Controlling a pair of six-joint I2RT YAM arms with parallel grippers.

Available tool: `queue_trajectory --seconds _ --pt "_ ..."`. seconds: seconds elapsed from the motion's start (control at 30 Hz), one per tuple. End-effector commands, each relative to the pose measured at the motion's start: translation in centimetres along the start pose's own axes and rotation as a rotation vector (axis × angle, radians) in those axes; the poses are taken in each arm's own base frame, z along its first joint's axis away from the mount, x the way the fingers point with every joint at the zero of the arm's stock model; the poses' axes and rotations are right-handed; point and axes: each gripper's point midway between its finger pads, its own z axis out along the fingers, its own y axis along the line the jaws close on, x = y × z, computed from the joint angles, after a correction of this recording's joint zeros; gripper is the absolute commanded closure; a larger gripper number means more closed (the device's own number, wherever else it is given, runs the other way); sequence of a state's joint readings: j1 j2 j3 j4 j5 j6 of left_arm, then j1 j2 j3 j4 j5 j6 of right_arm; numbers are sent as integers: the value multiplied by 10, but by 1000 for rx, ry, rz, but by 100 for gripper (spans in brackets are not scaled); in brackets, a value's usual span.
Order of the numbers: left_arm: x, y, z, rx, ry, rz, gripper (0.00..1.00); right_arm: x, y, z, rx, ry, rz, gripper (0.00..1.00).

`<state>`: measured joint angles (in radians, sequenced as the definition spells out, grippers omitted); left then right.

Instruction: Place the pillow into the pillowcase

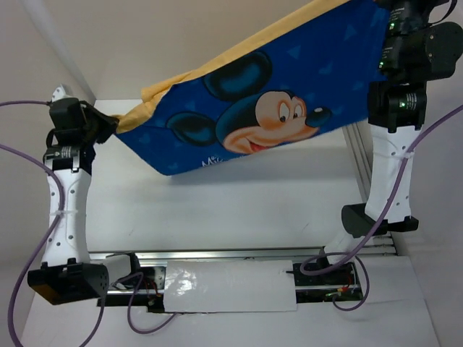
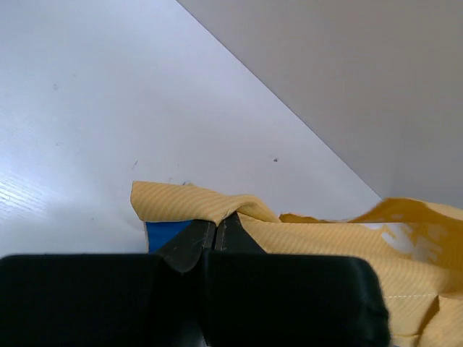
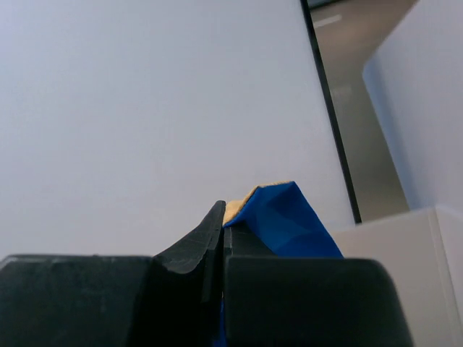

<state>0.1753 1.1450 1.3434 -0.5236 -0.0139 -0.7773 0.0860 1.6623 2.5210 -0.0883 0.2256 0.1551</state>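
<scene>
- Pillowcase hangs in the air, pulled out like a slanted banner between the two arms. Its blue side, with the mouse face and a bit of white lettering, is turned up toward the overhead camera. The orange-yellow side shows along the upper edge.
- Its low end is at the left and its high end runs off the top right of the overhead view. The whole cloth is lifted off the white surface below it.
- Left arm stands almost upright from its base at the near left, then bends at the wrist to point to the right.
- Left pincer is clenched on the bunched orange-yellow corner. From its wrist camera, the fingers meet with striped yellow fabric pinched between them, and a small patch of blue sits just beside them on the left.
- Right arm rises from the near right base and reaches higher than the left one, its wrist up in the top right corner.
- Right pincer is clamped tight on the opposite corner. Its wrist camera shows a fold of blue with a sliver of yellow caught between the closed fingers.
- Purple cables loop beside both arms.
</scene>
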Motion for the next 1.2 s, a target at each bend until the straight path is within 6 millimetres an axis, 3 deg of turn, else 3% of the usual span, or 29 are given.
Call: queue_trajectory --seconds 0.0,0.07,0.1,0.17,0.2,0.23,0.27,0.3,0.33,0.37,0.4,0.43,0.5,0.57,0.6,0.63,0.73,0.77,0.83,0.87,0.9,1.03,1.13,1.17 --pt "-47 14 -10 -75 -82 1 100 -131 -5 -22 59 -405 4 100" --pt "-64 30 -8 -120 -112 -37 100 -151 -8 -30 82 -451 -3 100" --pt "-62 33 -4 -118 -80 -35 100 -161 -7 -35 79 -473 4 100" --pt "-42 27 19 -45 60 -26 100 -173 9 -40 -1 -500 -4 100" --pt "-38 15 23 20 96 -16 100 -179 19 -43 -58 -512 -14 100" --pt "-38 15 23 21 96 -16 100 -177 20 -41 -59 -509 -15 100" --pt "-43 14 21 19 81 -12 100 -189 19 -45 -50 -539 -4 100" --pt "-58 7 10 20 21 8 100 -183 10 -42 -4 -526 4 100" --pt "-67 3 6 22 -7 14 100 -194 8 -48 8 -553 0 100" --pt "-76 -1 -5 21 -36 33 100 -186 7 -46 13 -538 -17 100" --pt "-89 -5 -17 13 -79 44 100 -197 6 -53 15 -558 -26 100" --pt "-119 -20 -42 27 -169 54 100 -197 5 -53 26 -559 -23 100" --pt "-138 -16 -64 -42 -219 72 100 -221 6 -68 24 -597 -25 100" --pt "-161 -26 -92 -58 -305 86 100 -244 8 -83 13 -648 -23 100" --pt "-159 -25 -92 -64 -297 84 100 -256 8 -91 8 -677 -5 100" --pt "-160 -23 -93 -64 -298 81 100 -282 10 -111 -6 -740 11 100" --pt "-148 -8 -86 -104 -241 49 100 -312 11 -137 -24 -801 35 100" --pt "-153 -4 -93 -127 -263 44 100 -317 10 -141 -25 -804 36 100" --pt "-175 -7 -121 -173 -371 44 100 -312 3 -141 20 -781 5 100" --pt "-179 -10 -137 -181 -405 55 100 -320 1 -150 27 -784 -12 100" --pt "-197 -20 -166 -178 -502 55 100 -319 -6 -152 66 -777 -29 100" --pt "-210 -37 -227 -154 -656 72 100 -326 -18 -167 125 -767 -58 100" --pt "-210 -48 -246 -95 -702 93 100 -331 -21 -172 132 -757 -50 100" --pt "-210 -47 -243 -99 -700 102 100 -319 -20 -162 134 -719 -70 100"
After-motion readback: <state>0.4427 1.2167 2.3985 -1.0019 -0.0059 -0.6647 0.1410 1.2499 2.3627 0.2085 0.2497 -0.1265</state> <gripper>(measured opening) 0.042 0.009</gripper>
